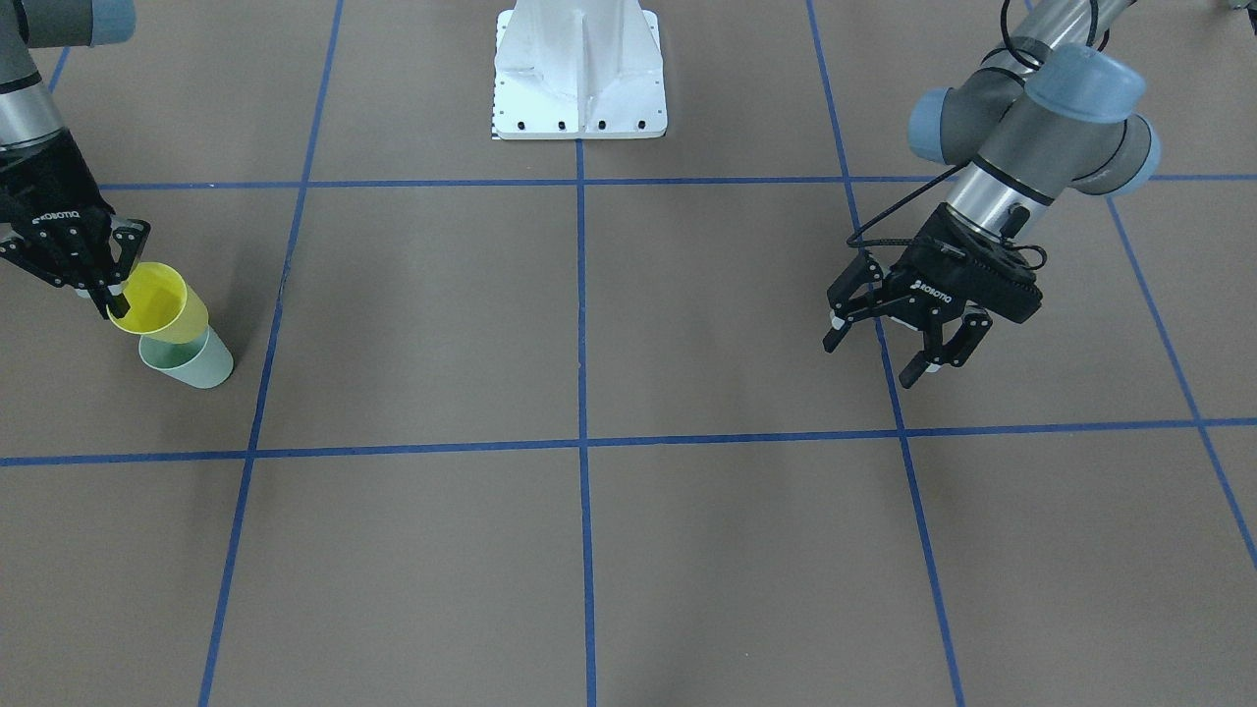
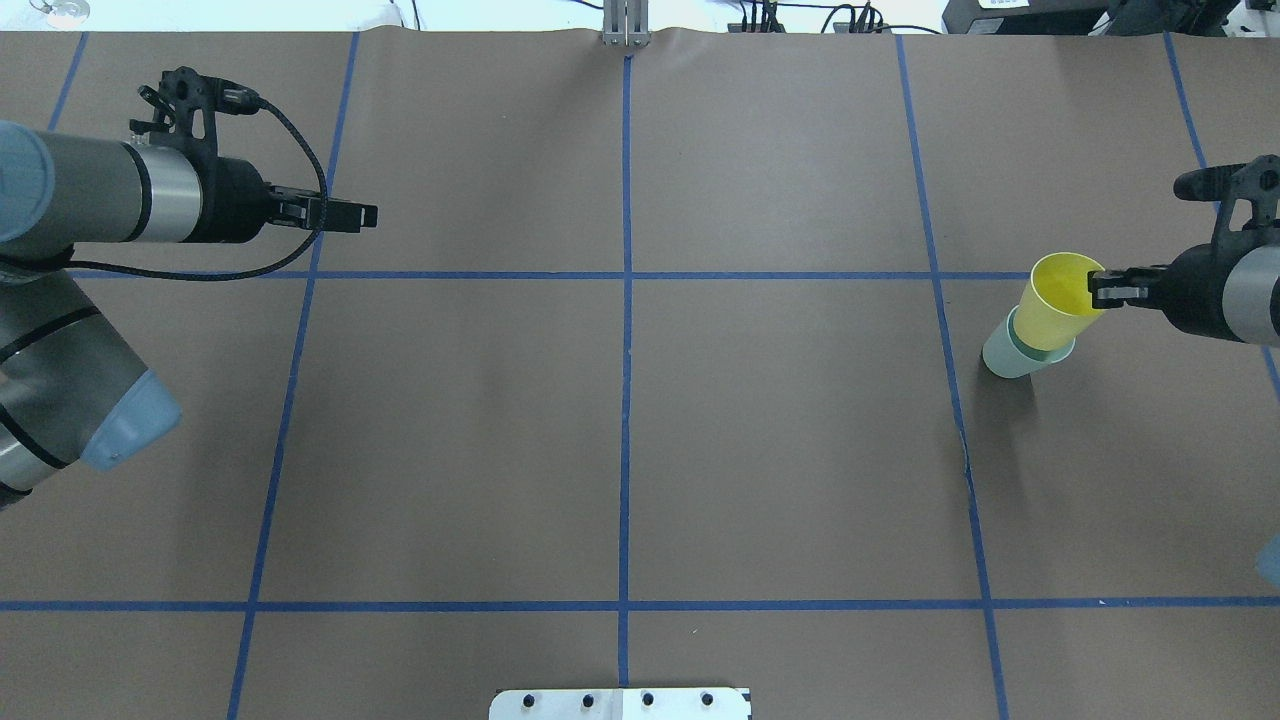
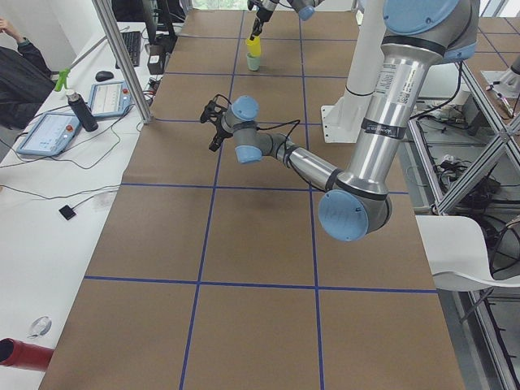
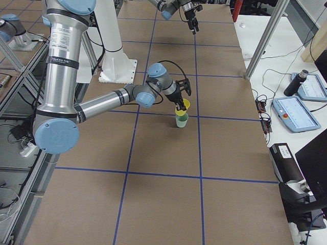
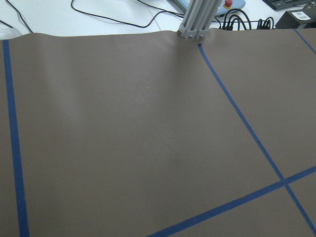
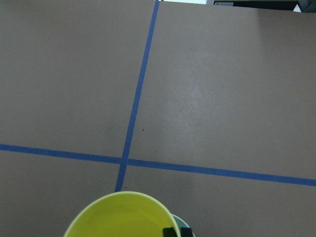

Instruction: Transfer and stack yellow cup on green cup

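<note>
The yellow cup (image 1: pixel 162 299) is held tilted just above the green cup (image 1: pixel 191 361), which stands on the table. My right gripper (image 1: pixel 116 295) is shut on the yellow cup's rim, one finger inside and one outside. The overhead view shows the same: yellow cup (image 2: pixel 1058 300), green cup (image 2: pixel 1010 355), right gripper (image 2: pixel 1100 290). The right wrist view shows the yellow rim (image 6: pixel 123 217) from above, with a sliver of the green cup (image 6: pixel 185 231). My left gripper (image 1: pixel 872 358) is open and empty, hovering far away on the other side (image 2: pixel 355 215).
The brown table is marked with blue tape lines (image 1: pixel 581 442). The white robot base (image 1: pixel 579 69) stands at mid-table on the robot's edge. An aluminium post (image 5: pixel 195 19) is at the far edge. Tablets and a bottle (image 3: pixel 77 110) lie on a side desk.
</note>
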Action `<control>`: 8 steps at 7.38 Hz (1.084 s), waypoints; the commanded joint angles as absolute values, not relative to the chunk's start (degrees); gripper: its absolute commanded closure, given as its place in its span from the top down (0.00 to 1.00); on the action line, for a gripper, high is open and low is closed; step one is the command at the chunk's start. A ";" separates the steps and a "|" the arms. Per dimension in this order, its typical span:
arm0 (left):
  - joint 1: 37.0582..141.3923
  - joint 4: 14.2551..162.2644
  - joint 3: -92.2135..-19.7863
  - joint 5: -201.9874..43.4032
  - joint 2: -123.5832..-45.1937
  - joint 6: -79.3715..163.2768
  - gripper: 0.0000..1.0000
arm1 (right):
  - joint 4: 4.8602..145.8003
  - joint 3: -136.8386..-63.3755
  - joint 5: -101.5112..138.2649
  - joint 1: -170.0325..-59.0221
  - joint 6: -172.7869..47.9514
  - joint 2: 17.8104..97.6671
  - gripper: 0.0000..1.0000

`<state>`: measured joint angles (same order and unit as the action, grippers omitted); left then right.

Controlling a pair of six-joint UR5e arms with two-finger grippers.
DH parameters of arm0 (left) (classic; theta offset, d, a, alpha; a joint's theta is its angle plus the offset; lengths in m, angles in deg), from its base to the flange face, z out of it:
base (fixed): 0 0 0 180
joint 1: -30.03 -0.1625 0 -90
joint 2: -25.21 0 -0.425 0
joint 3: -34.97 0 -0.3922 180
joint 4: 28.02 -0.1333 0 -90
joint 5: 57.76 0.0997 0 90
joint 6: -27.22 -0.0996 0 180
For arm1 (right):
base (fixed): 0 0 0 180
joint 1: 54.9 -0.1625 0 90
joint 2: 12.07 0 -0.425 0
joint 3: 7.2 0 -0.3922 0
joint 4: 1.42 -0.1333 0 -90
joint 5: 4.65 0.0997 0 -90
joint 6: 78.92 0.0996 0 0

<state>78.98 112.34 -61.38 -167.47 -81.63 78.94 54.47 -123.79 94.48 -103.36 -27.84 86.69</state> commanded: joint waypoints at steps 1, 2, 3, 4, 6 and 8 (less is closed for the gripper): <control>79.07 112.34 -61.27 -168.15 -81.58 78.90 1.00 | 54.39 -123.48 94.67 -103.76 -28.47 86.54 0.00; 79.07 112.34 -61.10 -168.15 -81.67 78.90 1.00 | 54.39 -123.13 94.67 -104.29 -29.69 86.63 0.00; 79.07 112.34 -61.18 -168.15 -81.67 78.81 1.00 | 54.39 -123.04 94.76 -104.99 -30.57 86.98 0.00; 79.07 112.34 -61.18 -168.15 -81.67 78.81 1.00 | 54.39 -122.87 94.85 -105.52 -31.10 87.07 0.00; 79.07 112.34 -61.01 -168.15 -81.67 78.81 1.00 | 54.39 -122.08 94.76 -105.43 -31.11 86.55 0.00; 79.07 112.34 -60.74 -168.15 -81.67 78.81 1.00 | 54.39 -120.76 94.58 -105.26 -31.11 85.93 0.00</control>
